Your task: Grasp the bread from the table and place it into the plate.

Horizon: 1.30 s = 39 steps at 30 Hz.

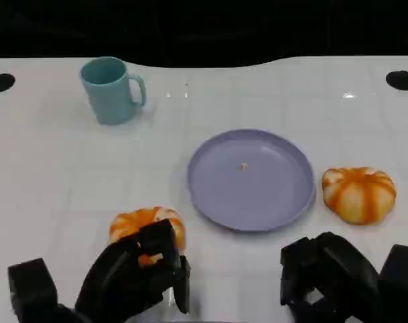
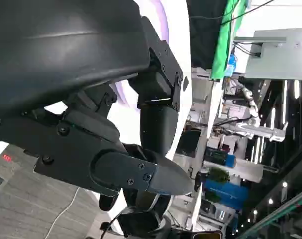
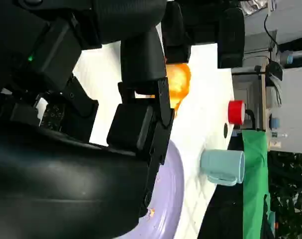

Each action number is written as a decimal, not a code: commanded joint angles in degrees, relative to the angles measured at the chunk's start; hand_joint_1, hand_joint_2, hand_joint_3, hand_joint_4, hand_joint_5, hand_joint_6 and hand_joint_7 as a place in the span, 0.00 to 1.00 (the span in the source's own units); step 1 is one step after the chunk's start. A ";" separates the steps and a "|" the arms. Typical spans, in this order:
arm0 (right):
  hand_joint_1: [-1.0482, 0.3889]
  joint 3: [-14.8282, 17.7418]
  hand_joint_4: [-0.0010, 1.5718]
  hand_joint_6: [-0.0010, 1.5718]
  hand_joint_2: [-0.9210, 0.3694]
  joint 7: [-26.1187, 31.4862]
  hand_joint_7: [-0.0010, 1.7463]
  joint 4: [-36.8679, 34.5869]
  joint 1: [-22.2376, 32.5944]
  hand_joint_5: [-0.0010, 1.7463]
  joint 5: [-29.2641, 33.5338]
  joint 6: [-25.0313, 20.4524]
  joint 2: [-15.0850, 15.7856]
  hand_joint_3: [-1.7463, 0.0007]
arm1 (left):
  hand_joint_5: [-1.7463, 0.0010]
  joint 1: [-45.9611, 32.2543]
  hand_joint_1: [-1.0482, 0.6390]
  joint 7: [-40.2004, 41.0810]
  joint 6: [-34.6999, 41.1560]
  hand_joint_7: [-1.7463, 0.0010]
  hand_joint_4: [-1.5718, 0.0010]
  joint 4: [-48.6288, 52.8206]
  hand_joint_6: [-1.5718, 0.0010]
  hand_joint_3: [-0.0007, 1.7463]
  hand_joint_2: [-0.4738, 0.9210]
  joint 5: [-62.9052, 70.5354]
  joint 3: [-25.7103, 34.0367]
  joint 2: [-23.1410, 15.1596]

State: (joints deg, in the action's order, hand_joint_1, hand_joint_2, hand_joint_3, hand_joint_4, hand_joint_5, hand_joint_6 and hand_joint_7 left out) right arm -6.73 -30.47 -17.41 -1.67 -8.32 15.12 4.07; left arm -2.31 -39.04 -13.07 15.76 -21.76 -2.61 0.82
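Head view, white tabletop [image 1: 49, 175]. Two orange-and-white bread rolls in frame. Near bread [image 1: 144, 223] lies lower left of centre, just left of the lavender plate [image 1: 251, 180]; far bread [image 1: 359, 194] sits right of the plate, just beside its rim. Plate holds no bread yet, only a small crumb-like speck.

Left hand [image 1: 133, 272] at lower left, fingers curled up over the near bread's front edge, touching or nearly so, which cannot be told; it holds nothing.

Right hand [image 1: 324, 272] at lower right, fingers curled in, holding nothing, below and left of the far bread.

Both breads round, no clear long axis. Left hand is nearer its bread; plate lies up and right of it. Teal mug [image 1: 111, 89] upper left, well apart.
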 commanded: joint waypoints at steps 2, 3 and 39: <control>0.00 0.17 1.00 1.00 0.59 0.35 0.54 -0.15 -0.11 0.70 0.31 0.14 0.47 0.34 | 0.00 0.23 0.15 -0.41 -0.52 0.01 0.42 0.22 0.55 0.09 1.00 0.25 0.54 -0.70; 0.00 0.20 1.00 1.00 0.59 0.32 0.54 -0.05 -0.11 0.70 0.12 -0.16 0.40 0.34 | 0.00 0.25 0.15 -0.41 -0.50 0.01 0.42 0.20 0.55 0.09 1.00 0.25 0.54 -0.68; 0.00 -0.33 0.98 1.00 0.58 1.09 0.55 1.35 0.44 0.72 0.83 -0.79 0.81 0.34 | 0.00 0.20 0.15 -0.73 0.56 0.03 0.42 -0.83 0.55 0.08 1.00 -0.80 1.04 -0.80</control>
State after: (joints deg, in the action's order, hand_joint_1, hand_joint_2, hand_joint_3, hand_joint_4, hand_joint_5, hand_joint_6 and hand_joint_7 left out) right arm -7.04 -29.38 -16.73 -1.65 -7.81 14.29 4.13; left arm -2.30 -39.06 -12.66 15.70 -21.91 -2.33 0.81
